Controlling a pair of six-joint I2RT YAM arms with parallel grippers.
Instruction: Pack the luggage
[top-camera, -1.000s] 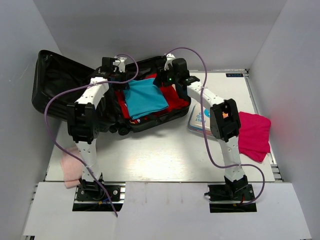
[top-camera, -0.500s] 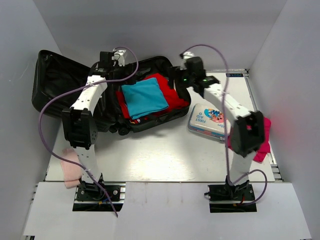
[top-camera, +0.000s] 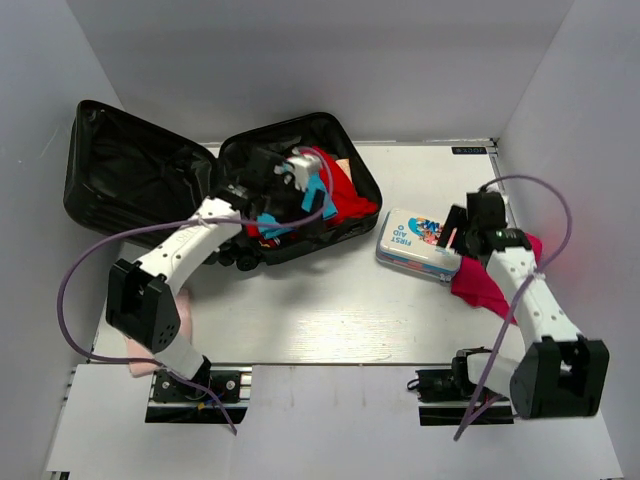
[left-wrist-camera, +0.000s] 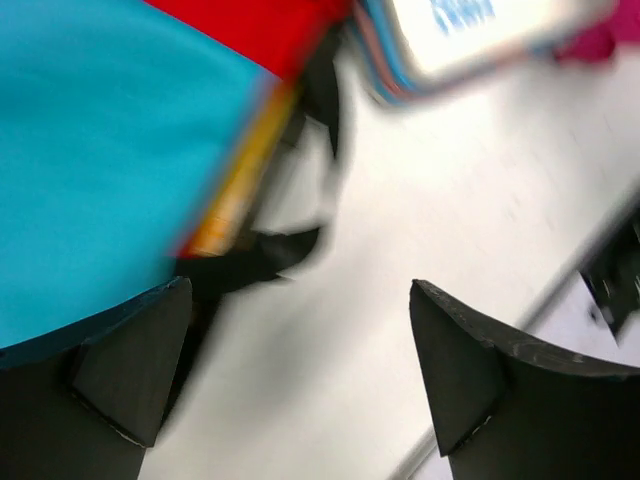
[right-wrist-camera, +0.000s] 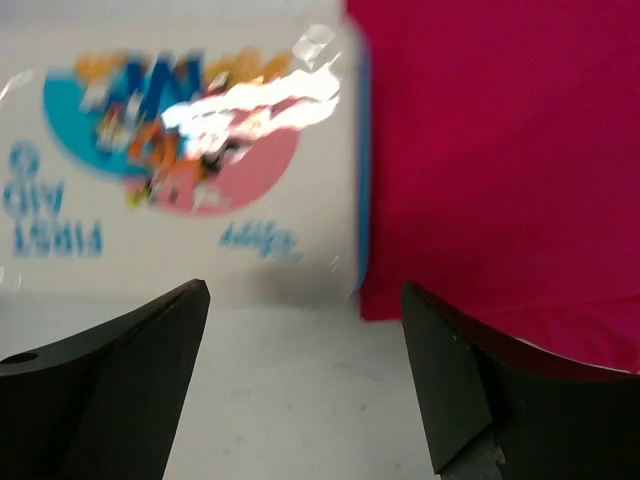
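Left of the first-aid tin (top-camera: 415, 243), the luggage (top-camera: 140, 190) lies open, its tin-side half packed. Over that half my left gripper (left-wrist-camera: 300, 288) hangs spread and empty, too high to snag the turquoise cloth (left-wrist-camera: 100, 150). At the tin's right edge my right gripper (right-wrist-camera: 305, 288), likewise unclenched, hovers above tin and magenta cloth (right-wrist-camera: 500, 150); closing here would pinch neither.

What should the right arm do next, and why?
Probably lower the right end effector onto the first-aid tin. It hovers open above the tin's end, empty, and the tin lies on the table outside the open luggage.
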